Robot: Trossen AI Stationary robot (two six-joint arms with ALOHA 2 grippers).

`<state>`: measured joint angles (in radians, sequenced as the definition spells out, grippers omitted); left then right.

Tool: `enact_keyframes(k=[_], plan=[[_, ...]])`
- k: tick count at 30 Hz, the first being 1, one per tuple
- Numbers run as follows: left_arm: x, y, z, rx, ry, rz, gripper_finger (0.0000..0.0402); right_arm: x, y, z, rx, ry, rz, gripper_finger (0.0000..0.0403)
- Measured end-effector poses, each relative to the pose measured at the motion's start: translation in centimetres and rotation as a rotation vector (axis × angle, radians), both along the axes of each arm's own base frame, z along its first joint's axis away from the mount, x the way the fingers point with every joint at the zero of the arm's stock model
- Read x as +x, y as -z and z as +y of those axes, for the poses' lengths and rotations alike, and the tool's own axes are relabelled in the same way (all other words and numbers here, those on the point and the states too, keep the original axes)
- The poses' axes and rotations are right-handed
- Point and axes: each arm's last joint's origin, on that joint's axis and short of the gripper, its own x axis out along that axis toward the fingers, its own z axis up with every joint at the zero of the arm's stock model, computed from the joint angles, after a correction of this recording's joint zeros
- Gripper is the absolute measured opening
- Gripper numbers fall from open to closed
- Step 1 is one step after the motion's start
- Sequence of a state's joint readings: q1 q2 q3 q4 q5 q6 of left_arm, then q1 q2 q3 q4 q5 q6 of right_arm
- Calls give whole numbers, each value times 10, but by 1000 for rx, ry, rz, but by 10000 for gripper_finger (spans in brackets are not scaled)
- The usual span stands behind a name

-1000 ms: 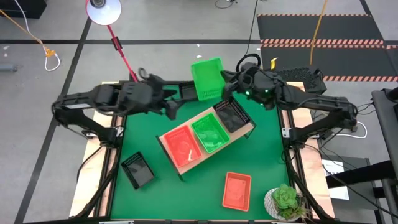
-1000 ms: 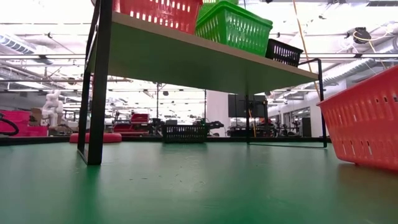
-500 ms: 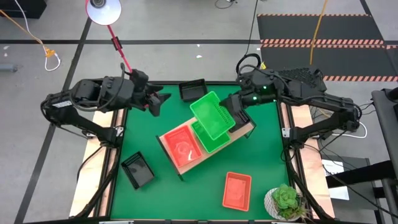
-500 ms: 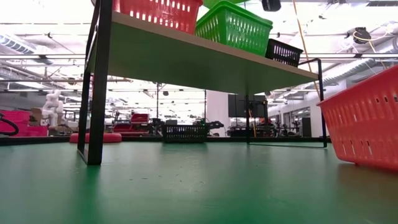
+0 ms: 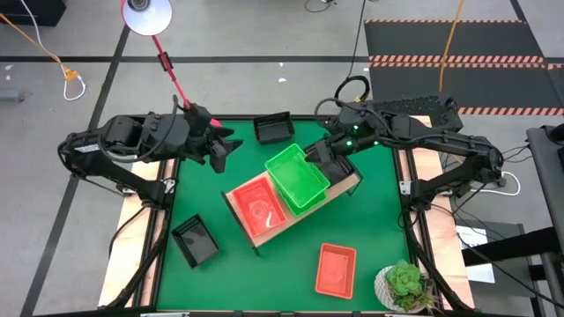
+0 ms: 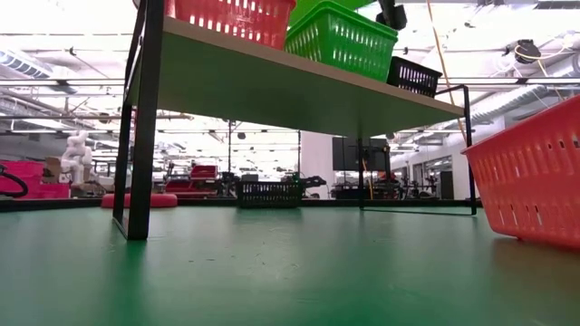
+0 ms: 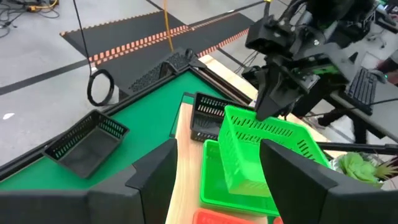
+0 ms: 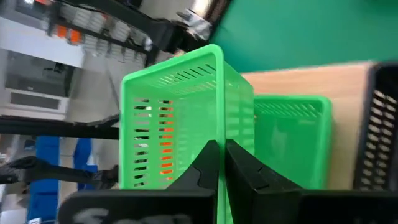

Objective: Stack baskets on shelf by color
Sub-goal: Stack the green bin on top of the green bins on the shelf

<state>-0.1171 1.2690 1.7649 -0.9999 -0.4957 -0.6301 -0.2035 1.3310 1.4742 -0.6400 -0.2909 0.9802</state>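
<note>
The shelf [image 5: 264,236] stands mid-table and bears an orange-red basket [image 5: 258,210], a green basket [image 5: 304,195] and a black basket [image 5: 342,169]. My right gripper [image 5: 322,156] is shut on a second green basket [image 5: 298,169], tilted just above the shelved green one [image 8: 292,134]. In the low view the right gripper [image 6: 391,14] shows above the shelved green basket [image 6: 340,41]. My left gripper [image 5: 226,150] hangs open over the table's far left, holding nothing; its wrist view looks at the held basket [image 7: 261,149]. My right gripper pinches the held green basket's long side wall at its rim [image 8: 219,127], one finger inside [image 8: 205,163] and one outside. The fingers slant down from the table's far right. The basket is tilted above the shelved green basket; whether the two touch I cannot tell.
On the table lie a black basket [image 5: 273,129] at the far edge, another black basket [image 5: 196,239] at the near left and an orange-red basket [image 5: 336,269] at the near right. A potted plant [image 5: 405,286] stands in the near right corner.
My right gripper has carried the green basket from beyond the shelf's far edge toward the near side and down over the shelved green basket, rolling its wrist so the basket turned and tipped. My left gripper has drawn back toward the table's left edge.
</note>
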Motion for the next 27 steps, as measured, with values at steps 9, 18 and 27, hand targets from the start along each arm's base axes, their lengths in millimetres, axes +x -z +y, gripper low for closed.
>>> enact_keyframes(k=[9, 18, 27], plan=[[-1, 1, -1, 3, 4, 17, 227, 4, 34, 2, 53, 13, 90, 3], [-3, 4, 0, 7, 4, 55, 227, 7, 45, 1, 72, 27, 71, 4], [-3, 5, 0, 6, 3, 61, 227, -1, 41, 0, 69, 41, 84, 4]])
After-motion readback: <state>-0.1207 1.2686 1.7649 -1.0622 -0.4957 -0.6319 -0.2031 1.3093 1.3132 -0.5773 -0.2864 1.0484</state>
